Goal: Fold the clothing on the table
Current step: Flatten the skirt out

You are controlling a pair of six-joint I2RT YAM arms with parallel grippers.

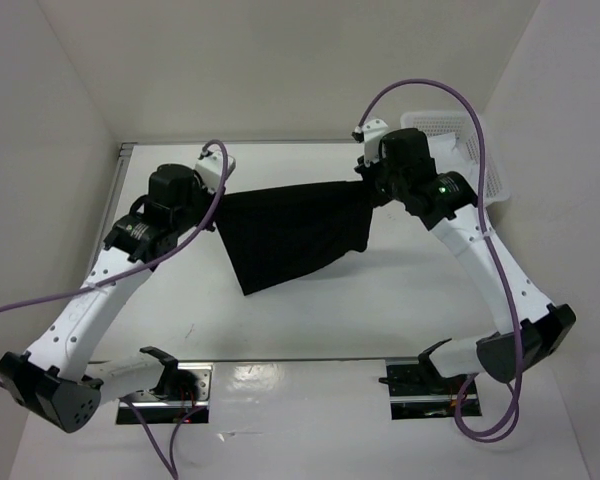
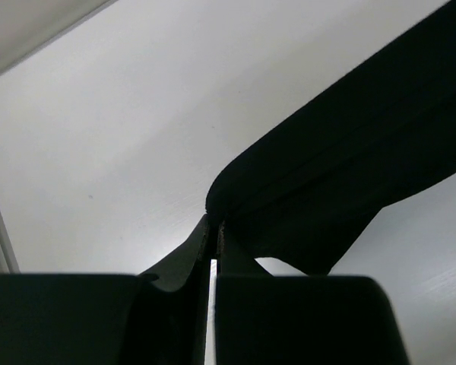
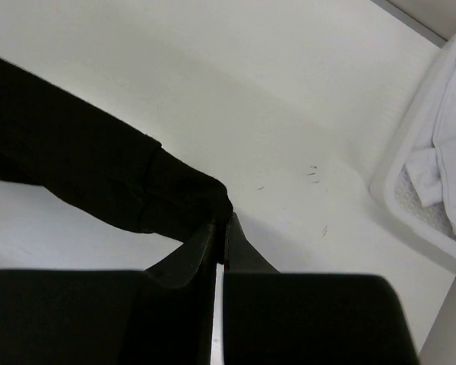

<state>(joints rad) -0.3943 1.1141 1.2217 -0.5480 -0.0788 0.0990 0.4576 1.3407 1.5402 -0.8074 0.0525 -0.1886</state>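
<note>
nearest the arm bases, the table (image 1: 310,320) runs white beneath the work. above its middle the clothing (image 1: 295,235) hangs stretched between the two arms, its top edge pulled fairly straight from corner to corner and the rest drooping to a point low on the left; whether that point touches the tabletop i cannot tell. the left gripper (image 2: 213,228) is pinched tight on the garment's left upper corner, and the right gripper (image 3: 222,219) is clamped just as narrowly on the right upper corner, fabric bunched at its tips. farther back on the right sits a white lattice basket (image 3: 410,201) with white cloth (image 3: 448,144) inside, apart from the garment. this looks like the lift-and-spread before a first fold. the next move likely calls for both arms to travel together, keeping the edge taut while laying the cloth down flat.
</note>
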